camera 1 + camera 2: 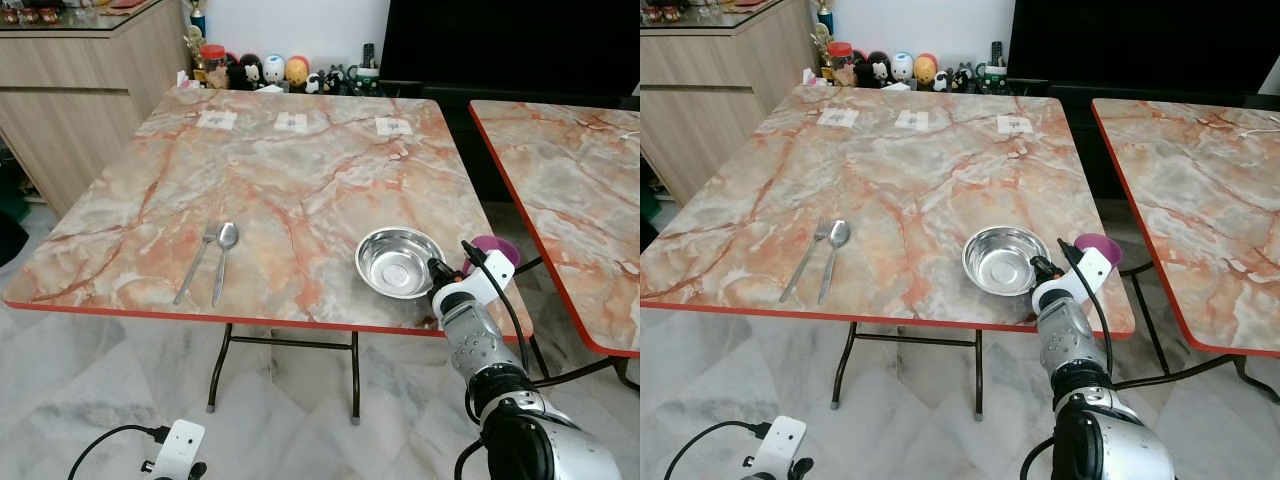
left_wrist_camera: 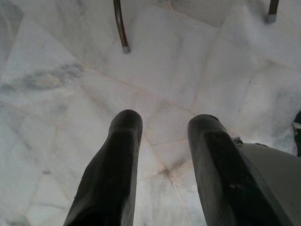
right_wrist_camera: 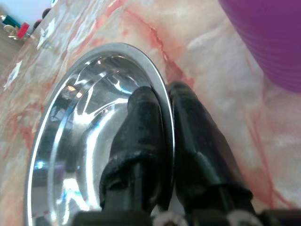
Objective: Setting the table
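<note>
Pinching the rim of the steel bowl [image 1: 400,262] at lower right of the desk [image 1: 280,170], the right gripper [image 3: 162,101] has its jaws clamped, likely to place it beside the fork [image 1: 197,262] and spoon [image 1: 223,258].

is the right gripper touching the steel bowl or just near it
Touching. In the right wrist view the right gripper has its jaws shut on the rim of the steel bowl, one inside and one outside, with no gap.

Nothing can be read: three white paper labels [image 1: 290,122] lie along the table [image 1: 300,190] edge farthest from the right gripper [image 1: 437,270], and whatever is printed on them is too small to make out.
</note>
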